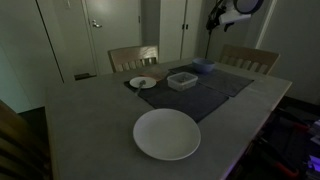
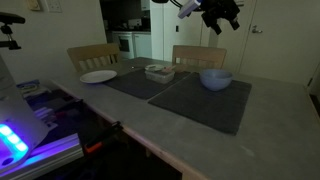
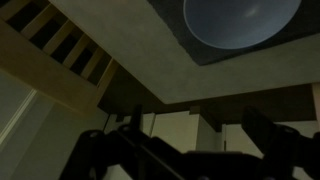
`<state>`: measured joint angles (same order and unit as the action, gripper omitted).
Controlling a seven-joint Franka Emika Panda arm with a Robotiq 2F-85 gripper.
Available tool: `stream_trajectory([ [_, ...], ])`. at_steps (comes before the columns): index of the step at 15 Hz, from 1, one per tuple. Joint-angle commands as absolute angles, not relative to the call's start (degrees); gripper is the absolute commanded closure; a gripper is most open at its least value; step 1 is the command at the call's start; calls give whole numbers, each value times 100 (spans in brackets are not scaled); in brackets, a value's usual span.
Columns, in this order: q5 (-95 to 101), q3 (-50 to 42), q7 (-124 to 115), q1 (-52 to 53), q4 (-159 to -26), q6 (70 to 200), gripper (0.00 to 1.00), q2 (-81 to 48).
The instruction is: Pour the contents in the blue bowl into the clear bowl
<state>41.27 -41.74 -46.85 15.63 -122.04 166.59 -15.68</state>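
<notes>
a large white plate is sitting near the table's front edge; a small saucer is lying near the clear bowl on dark placemats; the blue bowl is resting just beyond, before a wooden chair; the gripper is hovering high above the blue bowl, well apart from it; its jaws are wide apart.

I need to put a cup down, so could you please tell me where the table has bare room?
Bare: the placemat in front of the blue bowl, and tabletop beside the large plate. Crowded: the far side, where saucer and clear bowl sit close.
</notes>
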Motion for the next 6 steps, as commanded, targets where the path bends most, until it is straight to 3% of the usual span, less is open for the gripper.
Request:
stream_trajectory([
  [1, 5359, -4825, -5469, 2234, -12244, 16597, 0, -1161],
  [6, 7273, -5273, -6689, 2840, -12259, 16352, 0, -446],
])
